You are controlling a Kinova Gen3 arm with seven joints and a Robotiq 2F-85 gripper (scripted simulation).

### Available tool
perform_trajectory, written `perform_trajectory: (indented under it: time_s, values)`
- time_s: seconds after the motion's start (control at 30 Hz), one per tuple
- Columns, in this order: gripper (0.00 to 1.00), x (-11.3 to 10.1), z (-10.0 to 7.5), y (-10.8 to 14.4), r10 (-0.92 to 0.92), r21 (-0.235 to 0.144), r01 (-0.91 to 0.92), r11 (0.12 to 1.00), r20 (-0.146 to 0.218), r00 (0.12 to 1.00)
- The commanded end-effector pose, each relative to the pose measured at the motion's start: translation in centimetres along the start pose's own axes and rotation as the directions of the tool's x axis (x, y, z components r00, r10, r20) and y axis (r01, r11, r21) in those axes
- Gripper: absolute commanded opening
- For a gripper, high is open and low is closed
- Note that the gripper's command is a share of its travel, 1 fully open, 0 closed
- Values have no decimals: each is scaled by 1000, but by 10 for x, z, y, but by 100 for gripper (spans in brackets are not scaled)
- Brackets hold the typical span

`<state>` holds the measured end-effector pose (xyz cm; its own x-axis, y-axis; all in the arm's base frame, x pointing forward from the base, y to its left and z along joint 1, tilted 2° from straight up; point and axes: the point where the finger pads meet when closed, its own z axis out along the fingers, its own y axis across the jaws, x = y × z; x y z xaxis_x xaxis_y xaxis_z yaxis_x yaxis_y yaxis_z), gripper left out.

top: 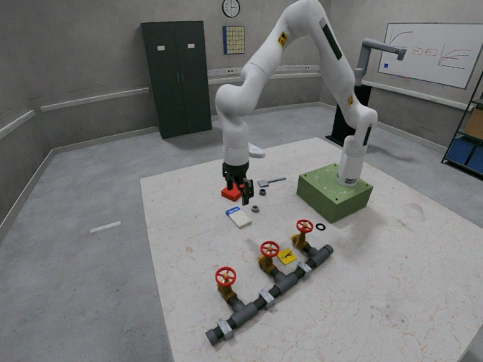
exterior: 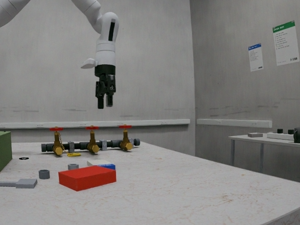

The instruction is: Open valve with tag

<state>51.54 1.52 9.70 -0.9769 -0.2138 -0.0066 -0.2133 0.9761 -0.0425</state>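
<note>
A grey pipe [top: 269,294] lies on the table with three brass valves with red handwheels: one nearest the camera [top: 225,276], a middle one [top: 269,248] and a far one [top: 304,225]. A yellow tag [top: 286,256] lies between the middle and far valves; its chain runs to the far valve, which is the left one in the exterior view [exterior: 56,129], with the tag [exterior: 73,155] beside it. My gripper [top: 242,195] is open and empty, pointing down, high above the table over the red block; it also shows in the exterior view [exterior: 104,102], well away from the valves.
A red block [exterior: 87,177], a white-and-blue box [top: 238,216], two small grey rings [top: 254,208] [top: 262,191], a grey flat tool [top: 270,181] and a black ring [top: 318,224] lie on the table. My arm's green base [top: 333,190] stands at the back right.
</note>
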Motion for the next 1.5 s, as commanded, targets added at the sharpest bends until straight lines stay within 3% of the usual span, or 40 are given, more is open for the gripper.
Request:
perform_trajectory:
  time_s: [0.0,0.1,0.17,0.37,0.6,1.47]
  values:
    - [100,14,-6,64,46,-7,-46,999,23,999]
    - [100,26,-8,93,66,-18,-66,998,24,998]
    - [100,26,-8,93,66,-18,-66,998,24,998]
    - [100,50,-11,136,100,-34,-99,994,22,995]
    - [100,69,-12,164,125,-45,-124,991,18,992]
    - [100,79,-13,176,137,-49,-136,989,16,990]
